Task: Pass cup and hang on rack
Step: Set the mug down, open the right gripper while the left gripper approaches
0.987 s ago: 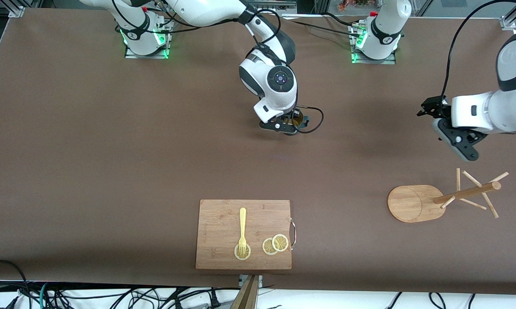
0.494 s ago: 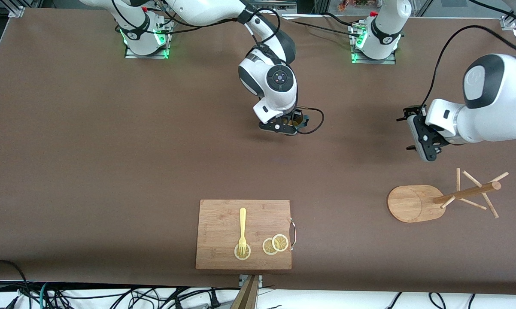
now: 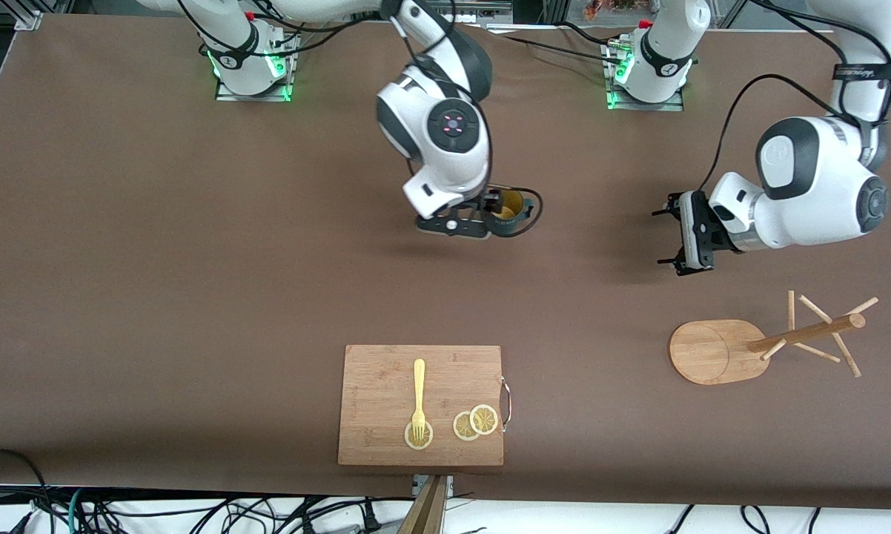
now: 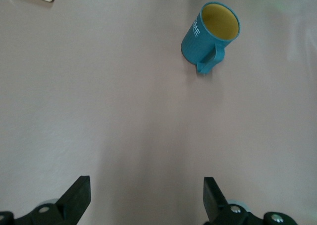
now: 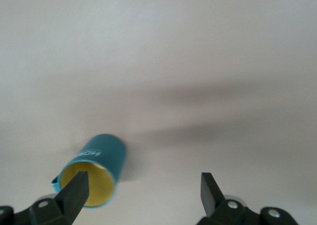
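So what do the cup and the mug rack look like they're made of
The cup: probably glazed ceramic or enamel, going by its smooth teal outside, yellow inside and printed white lettering. The rack: light unpainted wood, possibly bamboo, with visible grain on its oval base and plain dowel-like pegs.

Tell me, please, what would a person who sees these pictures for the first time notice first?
The teal cup stands upright on the middle of the brown table, and the right gripper hangs open close beside it, gripping nothing. The left gripper is open too, over bare table toward the left arm's end. Nearer to the front camera there stands the wooden rack, its pegs bare, and a cutting board carries a fork and lemon slices.
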